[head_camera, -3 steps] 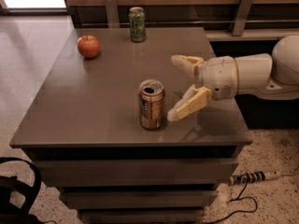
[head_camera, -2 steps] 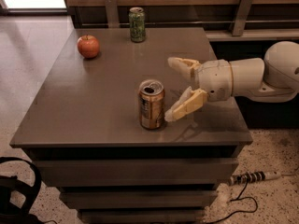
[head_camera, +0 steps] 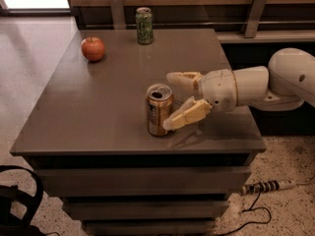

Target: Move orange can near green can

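Here, view: the one camera view.
Risk: the orange can (head_camera: 158, 111) may be tipped if it is pushed sideways by the near finger (head_camera: 189, 114) before it is enclosed.
Gripper: the gripper (head_camera: 170, 100) is spread wide, nothing is grasped; it is held just right of the can.
Orange can: upright, golden-brown, silver top; placed near the front of the table (head_camera: 98, 107).
Green can (head_camera: 144, 26): at the far edge, well apart.

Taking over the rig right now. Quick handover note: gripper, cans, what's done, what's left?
Gripper: open, at the right side of the orange can, fingertips reaching either side of its right edge, no grasp yet.
Orange can: upright near the table's front edge.
Green can: upright at the far edge, apple to its left.
Done: approach.
Left: close on the orange can, carry it beside the green can, release.
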{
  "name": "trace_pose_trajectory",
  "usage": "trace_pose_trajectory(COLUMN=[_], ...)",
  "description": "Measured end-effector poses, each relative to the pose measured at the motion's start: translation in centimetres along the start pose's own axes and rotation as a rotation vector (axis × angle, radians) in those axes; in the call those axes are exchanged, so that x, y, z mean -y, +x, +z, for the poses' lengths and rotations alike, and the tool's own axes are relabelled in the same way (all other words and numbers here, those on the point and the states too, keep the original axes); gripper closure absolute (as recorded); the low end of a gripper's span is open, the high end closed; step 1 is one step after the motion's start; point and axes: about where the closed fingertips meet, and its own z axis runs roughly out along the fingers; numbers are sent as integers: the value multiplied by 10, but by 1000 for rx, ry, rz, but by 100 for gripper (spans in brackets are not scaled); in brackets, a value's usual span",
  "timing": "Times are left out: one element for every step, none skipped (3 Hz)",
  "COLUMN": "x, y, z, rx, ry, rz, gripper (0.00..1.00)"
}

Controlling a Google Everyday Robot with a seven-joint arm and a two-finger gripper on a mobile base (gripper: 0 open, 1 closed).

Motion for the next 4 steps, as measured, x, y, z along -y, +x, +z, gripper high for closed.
trace_pose_trajectory(x=[-17,-32,-33,-34], y=[-18,-34,-35,-36], z=[15,25,27,29], rx=[-21,-37,-37,-38], ry=[-41,-70,-74,-78], rz=[-27,-55,-58,-60], gripper=[38,63,87,100])
